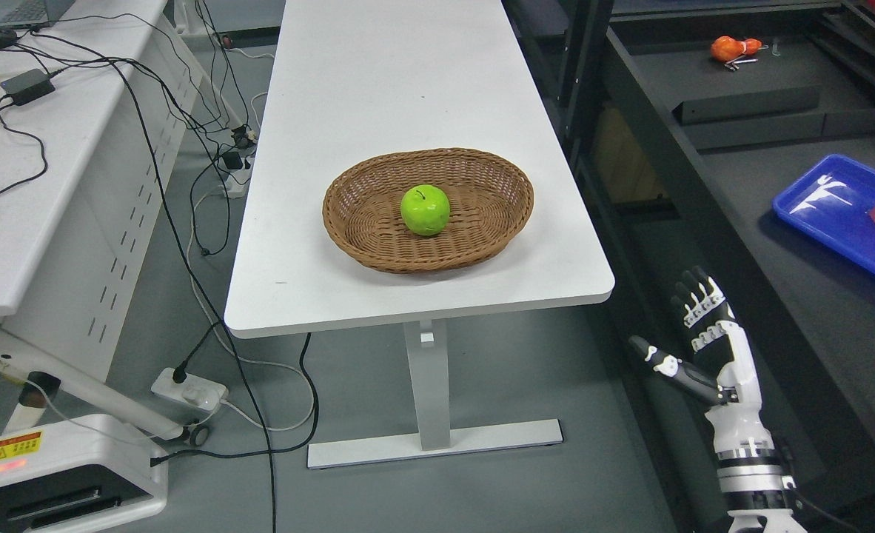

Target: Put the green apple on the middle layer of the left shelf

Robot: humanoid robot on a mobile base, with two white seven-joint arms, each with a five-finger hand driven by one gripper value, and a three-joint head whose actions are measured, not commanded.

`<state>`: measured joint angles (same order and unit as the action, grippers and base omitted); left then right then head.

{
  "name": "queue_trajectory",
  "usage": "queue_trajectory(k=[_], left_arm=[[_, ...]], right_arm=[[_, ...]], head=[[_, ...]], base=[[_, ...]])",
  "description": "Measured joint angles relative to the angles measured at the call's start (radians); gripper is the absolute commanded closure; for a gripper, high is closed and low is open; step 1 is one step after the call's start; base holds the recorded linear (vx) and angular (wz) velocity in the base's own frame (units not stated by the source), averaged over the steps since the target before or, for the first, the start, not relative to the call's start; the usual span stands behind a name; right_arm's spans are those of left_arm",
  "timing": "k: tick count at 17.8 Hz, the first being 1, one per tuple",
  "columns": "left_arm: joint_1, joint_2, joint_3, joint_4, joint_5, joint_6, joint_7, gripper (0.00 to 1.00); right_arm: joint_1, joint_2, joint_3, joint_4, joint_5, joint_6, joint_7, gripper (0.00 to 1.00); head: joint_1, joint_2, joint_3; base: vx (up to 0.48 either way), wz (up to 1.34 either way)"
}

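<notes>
Nearest us, low at the right, our right hand [693, 337] hangs with fingers straight and thumb splayed, released and holding nothing, below the table's edge and well apart from the fruit; our left hand is out of view. The largest thing before us is the white table [378, 81], running away from us, and its near right corner stands between the hand and the target, so a straight reach risks knocking the forearm against that edge. On the table sits the basket [363, 237], shallow and woven; we judge that a hand pressing down on its rim could tip or slide it. The apple [425, 209] rests in the middle of the basket, stem up, round and glossy, and a loose or off-centre grip could let it roll away against the weave or slip out on lifting. No left shelf shows here, only dark shelving at the right, so we would have to turn while carrying, and a weak hold could drop the apple.
</notes>
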<state>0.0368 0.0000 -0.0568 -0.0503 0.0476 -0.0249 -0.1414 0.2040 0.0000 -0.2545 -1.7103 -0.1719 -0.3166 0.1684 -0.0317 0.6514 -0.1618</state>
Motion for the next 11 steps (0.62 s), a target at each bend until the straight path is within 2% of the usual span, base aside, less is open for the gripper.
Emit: queue_trajectory(k=[7,11], left_arm=[[0.0,0.0,0.0,0.0,0.0,0.0,0.0,0.0],[0.0,0.0,0.0,0.0,0.0,0.0,0.0,0.0]], right_arm=[[0.003,0.0,0.002,0.0,0.0,-0.017,0.03,0.0],[-0.002,-0.033,0.018,0.0,0.075,-0.121,0.039,0.0]], head=[[0.0,0.0,0.0],[0.0,0.0,0.0]], base=[[0.0,0.0],[0.0,0.0]])
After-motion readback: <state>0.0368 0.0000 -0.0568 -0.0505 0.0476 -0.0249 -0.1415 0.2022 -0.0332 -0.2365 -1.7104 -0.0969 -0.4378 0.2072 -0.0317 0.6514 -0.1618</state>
